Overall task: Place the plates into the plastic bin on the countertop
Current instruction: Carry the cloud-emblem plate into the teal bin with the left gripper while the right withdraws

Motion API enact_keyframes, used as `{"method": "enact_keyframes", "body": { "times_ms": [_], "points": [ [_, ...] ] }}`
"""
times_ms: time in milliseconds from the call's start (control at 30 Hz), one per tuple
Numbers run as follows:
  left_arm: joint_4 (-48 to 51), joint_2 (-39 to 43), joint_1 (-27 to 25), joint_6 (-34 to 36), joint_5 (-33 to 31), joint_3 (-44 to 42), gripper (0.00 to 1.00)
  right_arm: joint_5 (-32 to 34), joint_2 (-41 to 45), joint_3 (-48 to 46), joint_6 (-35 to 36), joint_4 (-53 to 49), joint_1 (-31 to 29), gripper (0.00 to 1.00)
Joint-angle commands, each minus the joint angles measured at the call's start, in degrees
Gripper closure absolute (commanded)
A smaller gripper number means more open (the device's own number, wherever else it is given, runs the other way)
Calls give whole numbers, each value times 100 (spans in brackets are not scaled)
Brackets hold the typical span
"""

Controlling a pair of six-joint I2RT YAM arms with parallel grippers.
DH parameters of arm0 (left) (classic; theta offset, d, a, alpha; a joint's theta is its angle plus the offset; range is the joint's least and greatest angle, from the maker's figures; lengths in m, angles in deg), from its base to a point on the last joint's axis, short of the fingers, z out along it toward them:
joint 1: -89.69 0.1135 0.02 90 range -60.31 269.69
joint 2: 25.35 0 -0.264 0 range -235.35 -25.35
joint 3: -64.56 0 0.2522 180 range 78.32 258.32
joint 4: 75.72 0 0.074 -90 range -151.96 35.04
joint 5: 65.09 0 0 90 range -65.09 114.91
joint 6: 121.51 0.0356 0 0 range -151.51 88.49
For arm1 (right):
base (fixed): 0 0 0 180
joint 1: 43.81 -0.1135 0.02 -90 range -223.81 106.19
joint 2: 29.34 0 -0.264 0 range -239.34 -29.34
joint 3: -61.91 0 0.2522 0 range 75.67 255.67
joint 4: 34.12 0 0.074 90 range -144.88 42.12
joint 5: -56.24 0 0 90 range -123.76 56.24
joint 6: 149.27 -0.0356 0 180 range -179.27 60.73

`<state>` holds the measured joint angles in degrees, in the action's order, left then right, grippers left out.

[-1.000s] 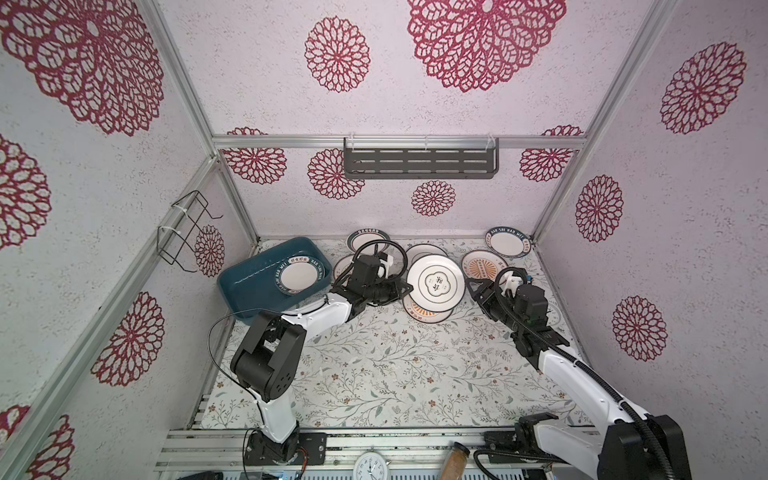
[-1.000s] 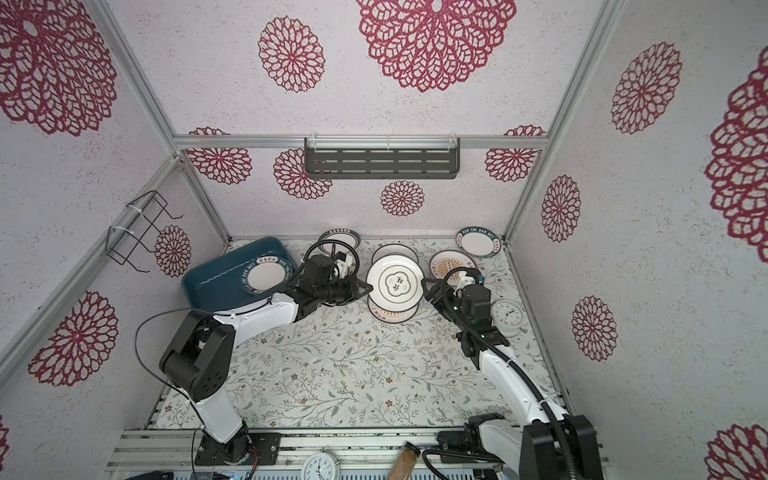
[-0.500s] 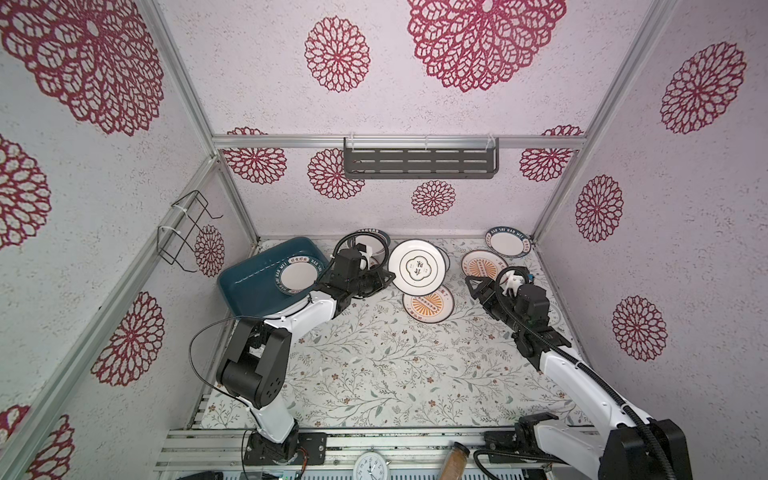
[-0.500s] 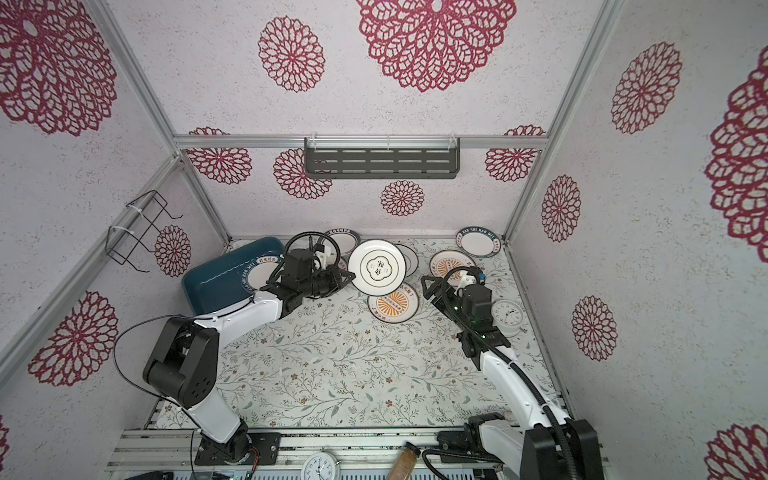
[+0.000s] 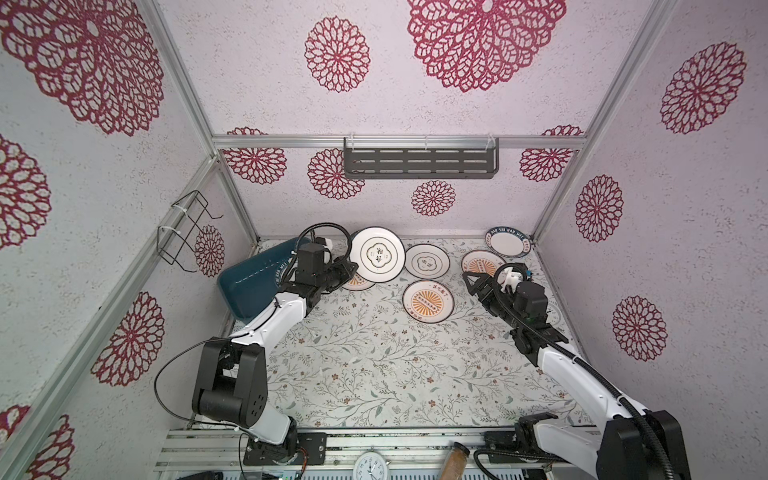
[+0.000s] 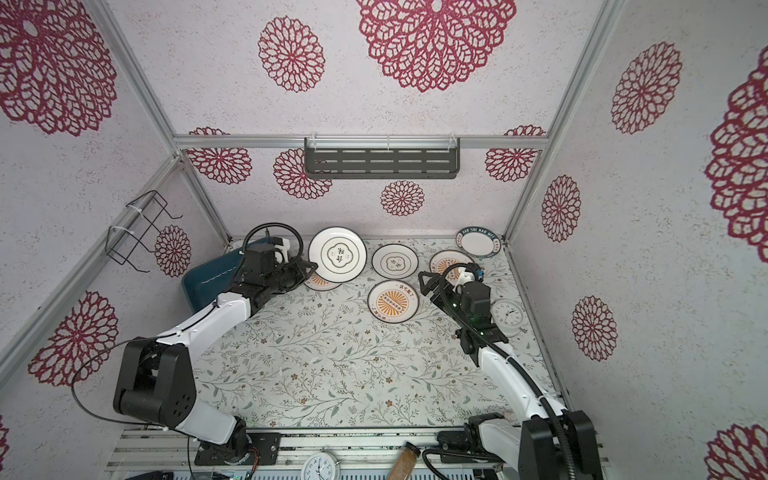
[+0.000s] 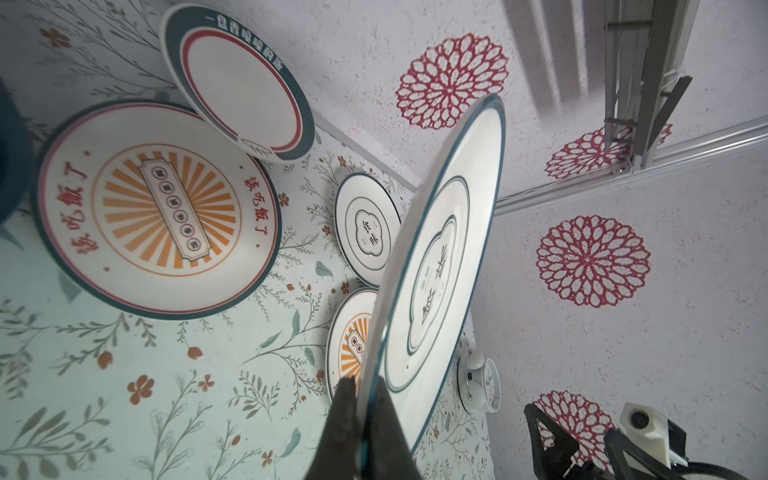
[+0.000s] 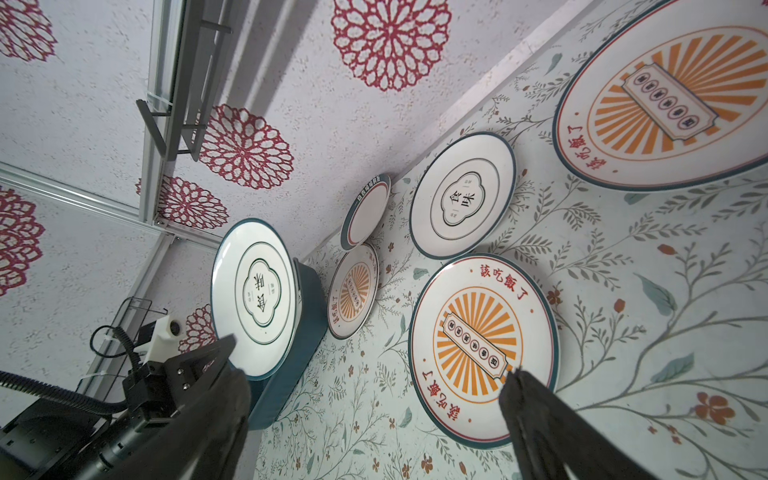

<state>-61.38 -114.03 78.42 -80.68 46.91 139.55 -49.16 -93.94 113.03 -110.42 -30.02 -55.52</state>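
My left gripper [image 5: 350, 272] [image 7: 365, 399] is shut on the rim of a white plate with thin black rings [image 5: 377, 259] [image 6: 337, 255] [image 7: 436, 257]. It holds the plate tilted in the air beside the dark teal plastic bin [image 5: 249, 282] [image 6: 205, 278] [image 8: 309, 332]. A teal-rimmed plate [image 5: 282, 270] lies in the bin, mostly hidden by the arm. My right gripper [image 5: 476, 284] [image 8: 374, 357] is open and holds nothing. It hangs just right of a sunburst plate [image 5: 428, 300] [image 8: 482, 349] on the countertop [image 5: 374, 365].
More plates lie at the back: a black-ringed one [image 5: 427, 261], sunburst ones [image 5: 478, 262] [image 5: 357, 283], and a teal-rimmed one [image 5: 509, 241] leaning in the corner. A white clock [image 6: 507, 313] stands by my right arm. The grey shelf [image 5: 419, 163] hangs on the back wall.
My left gripper has carried the black-ringed plate left and back, towards the bin, uncovering the sunburst plate beneath. My right gripper's jaws have spread wider; that arm stayed in place.
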Motion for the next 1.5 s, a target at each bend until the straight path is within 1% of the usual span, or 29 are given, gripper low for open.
{"method": "enact_keyframes", "body": {
  "times_ms": [0, 67, 233, 333, 400, 500, 533, 667, 733, 800, 867, 933, 1033, 1100, 1200, 1300, 1467],
  "points": [
    [59, 236, 267, 165, 99, -62, 100, -95, -95, 343, 216, 219, -25, 1],
    [399, 293, 447, 328, 234, 48, 100, -117, -203, 489, 274, 186, -25, 1],
    [1874, 452, 773, 1013, 286, 739, 100, -377, -516, 710, 259, 517, -25, 1],
    [2439, 511, 967, 1345, 392, 1114, 100, -463, -653, 713, 189, 700, -44, 1],
    [2660, 540, 1070, 1565, 301, 1212, 100, -389, -698, 730, 151, 691, -73, 1],
    [2523, 580, 1231, 1708, 130, 1054, 100, -258, -698, 725, 135, 651, -112, 1],
    [2441, 569, 1330, 1677, 178, 1009, 100, -245, -695, 729, 132, 619, -120, 1],
    [2171, 485, 1874, 1342, 795, 815, 100, -179, -652, 759, 146, 500, -169, 1],
    [1838, 497, 2152, 1119, 970, 547, 100, -117, -617, 730, 123, 475, -190, 1],
    [1669, 491, 2355, 949, 948, 381, 100, -71, -609, 689, 103, 472, -200, 1],
    [1745, 427, 2509, 935, 727, 361, 100, -75, -611, 662, 90, 506, -200, 1],
    [1891, 324, 2640, 968, 643, 422, 100, -111, -638, 667, 105, 534, -201, 1],
    [1882, 84, 2904, 796, 826, 470, 100, -121, -658, 670, 51, 565, -201, 1],
    [1613, -52, 3112, 589, 1003, 369, 100, -181, -712, 638, -87, 757, -201, 1],
    [937, -245, 3394, 173, 1302, 111, 100, -291, -838, 648, -159, 952, -209, 1],
    [874, -431, 3507, 152, 1275, 149, 100, -378, -930, 666, -181, 1065, -209, 1],
    [863, -760, 3546, 129, 988, 341, 100, -385, -1003, 682, -142, 1096, -217, 1]
  ]
}}
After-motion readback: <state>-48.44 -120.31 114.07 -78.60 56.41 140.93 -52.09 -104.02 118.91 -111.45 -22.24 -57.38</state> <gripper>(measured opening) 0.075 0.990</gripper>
